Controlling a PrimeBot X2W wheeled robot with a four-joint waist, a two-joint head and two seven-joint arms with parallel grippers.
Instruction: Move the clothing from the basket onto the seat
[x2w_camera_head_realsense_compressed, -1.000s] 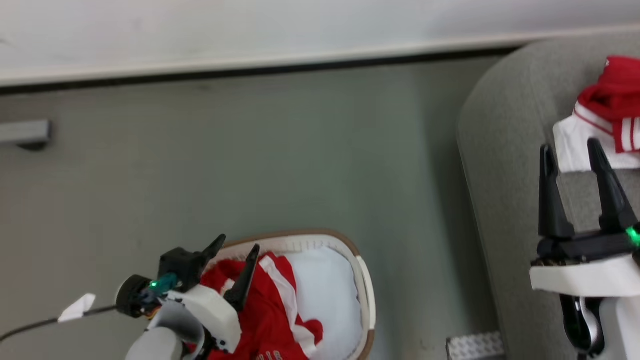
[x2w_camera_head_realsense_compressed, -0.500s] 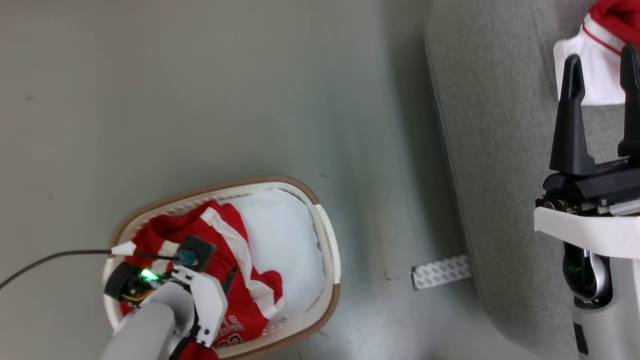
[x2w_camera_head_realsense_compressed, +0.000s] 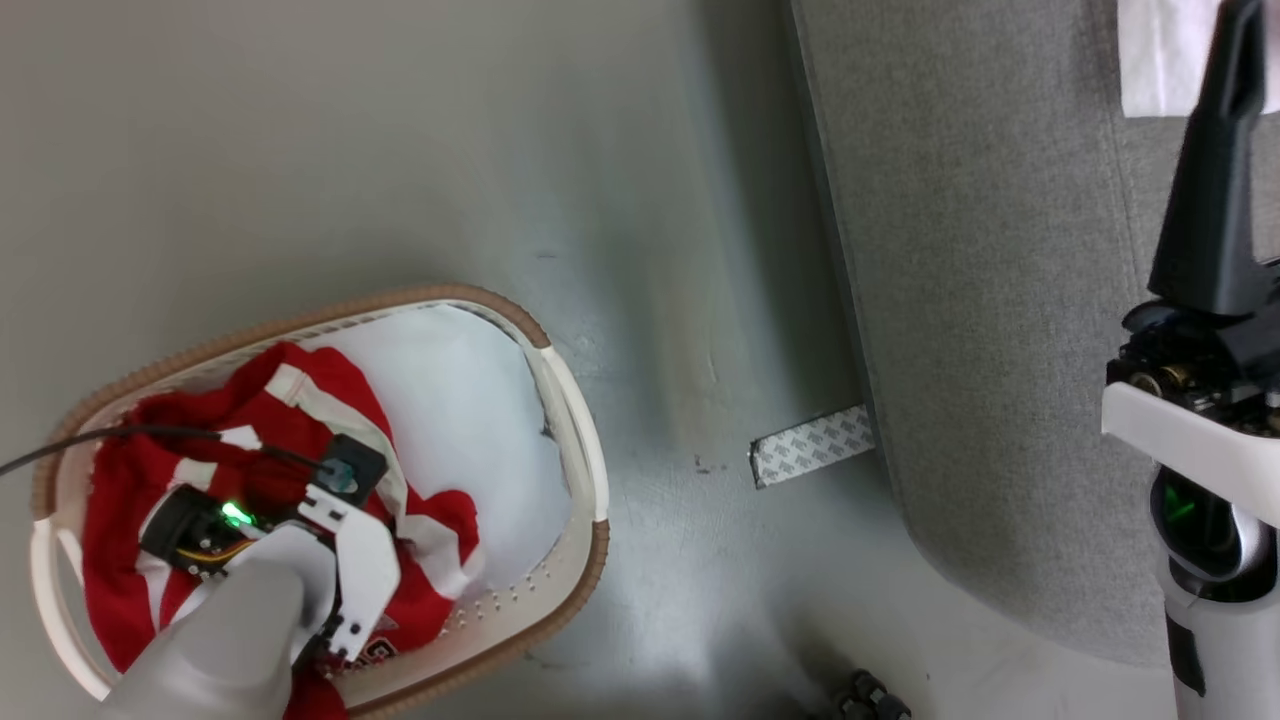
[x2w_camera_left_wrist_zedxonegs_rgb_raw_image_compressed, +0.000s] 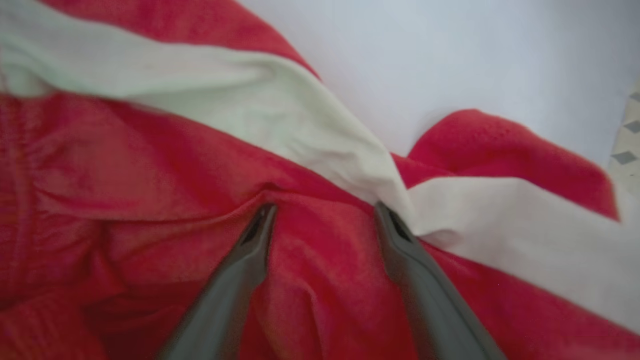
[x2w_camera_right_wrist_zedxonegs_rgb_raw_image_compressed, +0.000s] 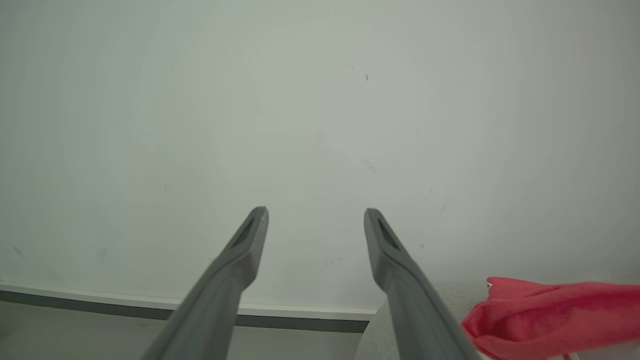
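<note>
The basket (x2w_camera_head_realsense_compressed: 585, 470) stands on the floor at the lower left of the head view. Red and white clothing (x2w_camera_head_realsense_compressed: 125, 480) lies in its left half. My left arm reaches down into it, the wrist hiding the fingers there. In the left wrist view my left gripper (x2w_camera_left_wrist_zedxonegs_rgb_raw_image_compressed: 325, 206) is open, both tips pressed into the red clothing (x2w_camera_left_wrist_zedxonegs_rgb_raw_image_compressed: 150, 165) with a fold of it between them. The grey seat (x2w_camera_head_realsense_compressed: 980, 250) fills the right. My right gripper (x2w_camera_right_wrist_zedxonegs_rgb_raw_image_compressed: 315, 211) is open and empty above the seat, beside a red garment (x2w_camera_right_wrist_zedxonegs_rgb_raw_image_compressed: 550, 310) lying on it.
A plain white cloth (x2w_camera_head_realsense_compressed: 460, 400) fills the basket's right half. A patterned strip (x2w_camera_head_realsense_compressed: 810, 445) lies on the floor by the seat's edge, and a dark object (x2w_camera_head_realsense_compressed: 860, 695) sits at the bottom. A cable (x2w_camera_head_realsense_compressed: 100, 435) runs to my left wrist. A pale wall with a skirting board (x2w_camera_right_wrist_zedxonegs_rgb_raw_image_compressed: 175, 307) stands behind.
The head camera has tilted down, shifting the whole picture. My left gripper has gone from the basket's rim down onto the red clothing. Both grippers stay open.
</note>
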